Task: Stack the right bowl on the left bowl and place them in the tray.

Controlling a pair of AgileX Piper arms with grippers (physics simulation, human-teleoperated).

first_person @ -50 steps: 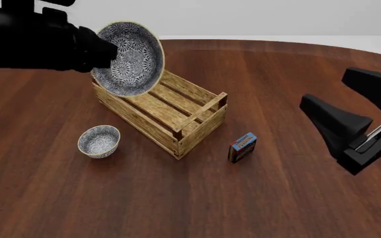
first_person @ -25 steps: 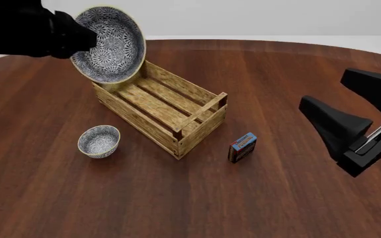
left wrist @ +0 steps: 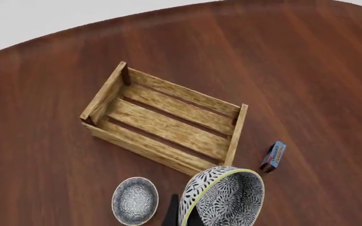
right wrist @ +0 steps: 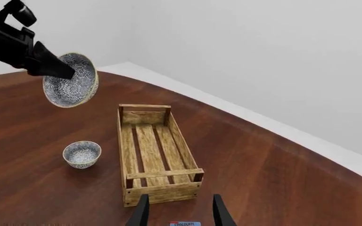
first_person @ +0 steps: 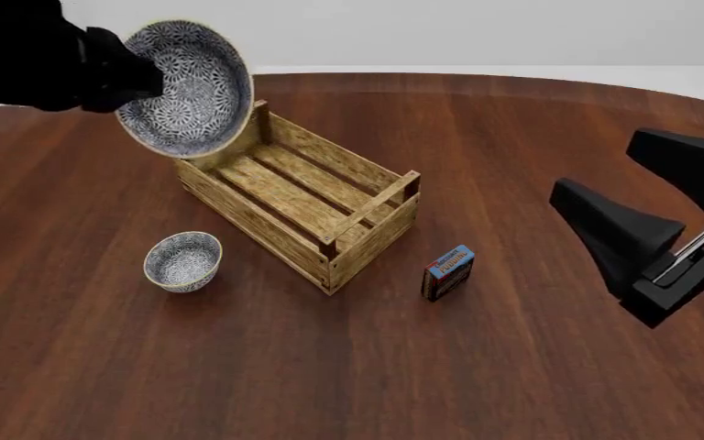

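The left gripper pinches one bowl by its rim and holds it in the air, tipped on its side, to the left of the tray; in the left wrist view one finger shows inside the rim of this bowl, the other outside it. The second bowl sits upright on the table just beside the tray's near left side, apart from it, and the tray holds nothing. The right gripper hangs well to the right with fingers spread and nothing between them, near a small blue-and-red box. Both bowls look like glazed ceramic: stiff, fairly light, slick and easy to chip. A grip across the rim wall seems the only hold, and it likely lets the bowl swing or slip when tilted. Nesting it into the seated bowl probably calls for levelling it first and lowering it gently, since a hard drop could crack either one
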